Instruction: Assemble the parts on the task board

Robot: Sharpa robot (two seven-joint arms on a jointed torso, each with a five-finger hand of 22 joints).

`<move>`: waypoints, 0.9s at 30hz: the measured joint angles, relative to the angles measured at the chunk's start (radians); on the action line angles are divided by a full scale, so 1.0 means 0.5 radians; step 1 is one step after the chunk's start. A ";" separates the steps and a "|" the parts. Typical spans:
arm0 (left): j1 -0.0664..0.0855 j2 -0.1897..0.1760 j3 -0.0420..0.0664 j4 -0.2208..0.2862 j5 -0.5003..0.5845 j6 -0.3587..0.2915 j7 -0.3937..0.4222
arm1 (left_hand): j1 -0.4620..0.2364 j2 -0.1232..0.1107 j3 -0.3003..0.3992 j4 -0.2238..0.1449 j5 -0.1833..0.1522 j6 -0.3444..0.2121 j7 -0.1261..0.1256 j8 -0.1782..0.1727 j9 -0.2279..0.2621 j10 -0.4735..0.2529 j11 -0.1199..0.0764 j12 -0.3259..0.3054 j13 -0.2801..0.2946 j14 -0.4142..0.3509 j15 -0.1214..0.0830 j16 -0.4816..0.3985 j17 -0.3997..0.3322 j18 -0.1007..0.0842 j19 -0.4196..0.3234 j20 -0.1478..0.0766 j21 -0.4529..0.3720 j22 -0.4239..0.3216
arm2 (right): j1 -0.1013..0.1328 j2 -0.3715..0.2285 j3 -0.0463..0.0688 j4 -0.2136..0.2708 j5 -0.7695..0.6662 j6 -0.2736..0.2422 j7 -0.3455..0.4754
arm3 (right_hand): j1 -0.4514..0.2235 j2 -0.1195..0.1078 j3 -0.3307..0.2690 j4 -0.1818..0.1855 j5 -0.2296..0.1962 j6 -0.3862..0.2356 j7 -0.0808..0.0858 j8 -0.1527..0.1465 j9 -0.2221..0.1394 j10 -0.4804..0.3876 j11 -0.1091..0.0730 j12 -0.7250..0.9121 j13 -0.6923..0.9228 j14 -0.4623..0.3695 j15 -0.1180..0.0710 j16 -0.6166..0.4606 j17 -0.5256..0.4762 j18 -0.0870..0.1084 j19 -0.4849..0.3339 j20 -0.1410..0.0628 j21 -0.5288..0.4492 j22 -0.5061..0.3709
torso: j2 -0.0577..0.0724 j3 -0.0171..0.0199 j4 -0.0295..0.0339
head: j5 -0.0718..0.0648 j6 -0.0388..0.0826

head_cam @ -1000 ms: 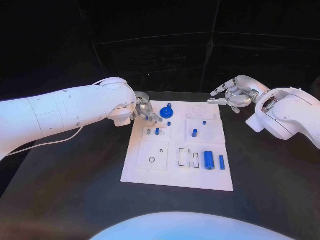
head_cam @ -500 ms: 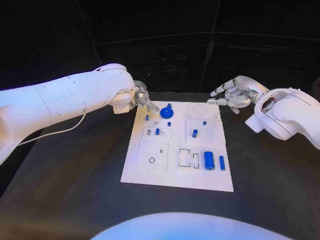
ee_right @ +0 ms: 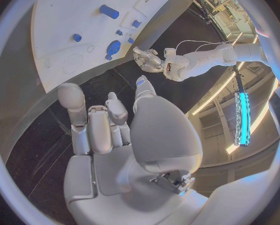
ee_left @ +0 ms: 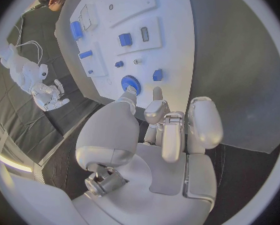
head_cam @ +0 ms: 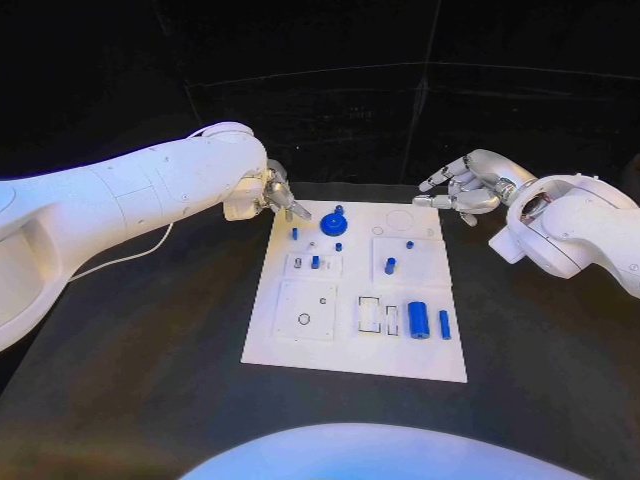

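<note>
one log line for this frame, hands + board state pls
left hand: holds nothing, at task board far-left corner | right hand: empty, off far-right corner | blue gear: on board | blue cylinder: lying on board

This is a robotics lab or test cell. A black cloth-covered table (head_cam: 147,400) carries a flat white rectangular task board (head_cam: 352,350), and black curtain panels (head_cam: 335,110) hang close behind the table's far edge. The right wrist view shows cluttered shelving (ee_right: 222,5) and a long bright ceiling light strip (ee_right: 242,117).
</note>
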 measured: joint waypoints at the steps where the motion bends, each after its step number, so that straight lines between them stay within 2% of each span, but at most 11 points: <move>1: -0.002 0.006 0.000 -0.015 -0.001 0.006 0.003 | 0.000 0.000 -0.006 -0.001 0.000 0.005 0.005 0.000 0.000 0.000 0.000 0.000 0.001 0.000 0.000 0.000 0.000 0.000 0.000 0.000 0.000 0.001 | 0.000 0.002 0.000 -0.001 0.000 0.000 0.000 | 0.000 0.000 0.000 0.000 0.000 0.000 0.000 0.000 0.000 0.000 0.000 0.000 0.000 0.000 0.000 0.000 0.000 0.000 0.000 0.000 0.000 0.000 | 0.000 0.0000 0.000 | 0.001 -0.001; 11: -0.037 0.054 -0.001 -0.126 -0.009 0.057 0.023 | 0.019 0.019 -0.027 0.010 0.000 0.025 -0.004 0.000 -0.003 0.000 0.000 0.008 0.011 0.000 0.000 0.000 0.000 0.000 0.000 0.000 0.000 0.012 | 0.000 0.015 0.000 -0.010 0.000 0.000 0.004 | 0.000 0.000 0.000 0.000 0.016 0.000 0.000 0.000 0.000 0.000 0.000 0.000 0.000 0.000 0.000 0.000 0.002 0.000 0.000 0.000 0.000 0.000 | 0.000 0.0017 0.002 | 0.006 -0.007; 16: -0.043 0.060 -0.001 -0.150 -0.011 0.074 0.030 | 0.019 0.019 -0.031 0.013 0.000 0.032 -0.011 0.000 -0.006 0.000 0.000 0.013 0.014 0.000 0.000 0.000 0.000 0.000 0.000 0.000 0.000 0.016 | 0.000 0.014 0.000 -0.009 0.001 0.000 0.005 | 0.008 0.008 -0.005 0.005 0.023 -0.007 0.007 0.000 0.000 0.000 0.000 0.000 -0.002 0.000 0.000 0.000 0.002 0.000 0.000 0.000 0.000 0.000 | 0.000 0.0029 0.003 | 0.006 -0.009; 27: -0.060 0.092 0.000 -0.210 -0.013 0.100 0.043 | 0.066 0.066 -0.050 -0.001 0.000 0.045 -0.012 0.008 -0.011 0.000 0.000 0.016 0.014 0.000 0.000 0.000 0.000 0.000 0.000 0.000 0.008 0.024 | 0.000 0.018 0.000 -0.009 0.001 0.000 0.006 | 0.008 0.008 -0.005 0.005 0.034 -0.014 0.000 0.000 0.000 0.000 0.000 0.000 -0.002 0.000 0.000 0.000 0.004 0.000 0.000 0.000 0.000 0.000 | -0.001 0.0046 0.003 | 0.003 -0.014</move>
